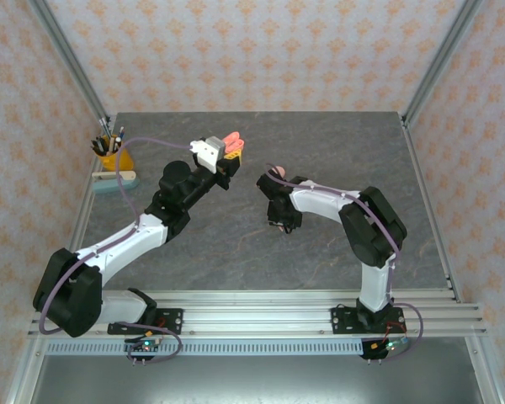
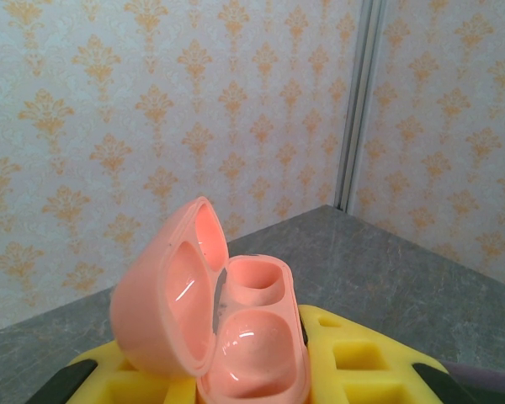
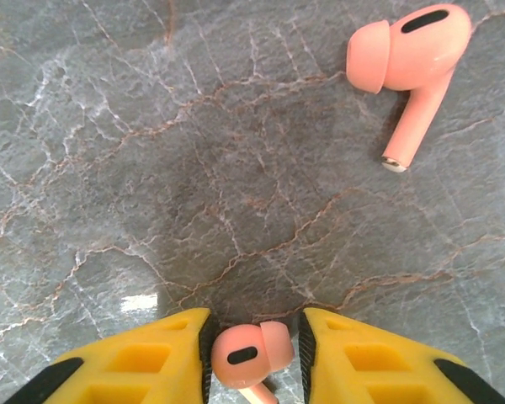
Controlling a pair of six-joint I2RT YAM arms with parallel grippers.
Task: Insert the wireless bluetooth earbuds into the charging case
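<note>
Top external view: the left gripper (image 1: 227, 151) is raised just left of the middle of the table (image 1: 337, 139) and carries the pink charging case (image 1: 232, 141), while the right gripper (image 1: 273, 178) points down at the table centre, well apart from the case; a pen cup (image 1: 109, 156) stands at the far left edge. Left wrist view: the left gripper (image 2: 248, 379) is clamped on the lower body of the charging case (image 2: 252, 345), one yellow finger on each side. The lid is hinged fully open to the left, and both wells that can be seen are empty. Right wrist view: the right gripper (image 3: 252, 358) stands over the table (image 3: 151, 168) with the first earbud (image 3: 246, 353) between its yellow fingers (image 3: 151, 366). The jaws sit close on either side of it, but it cannot be told whether the pads already press on it. The second earbud (image 3: 408, 59) lies free on the table, well apart from the fingers, stem pointing down the frame. Progress assessment: early stage. The case is open and presented; no earbud is seated. Remaining: secure the first earbud, carry it to the case, seat it, then repeat for the second
</note>
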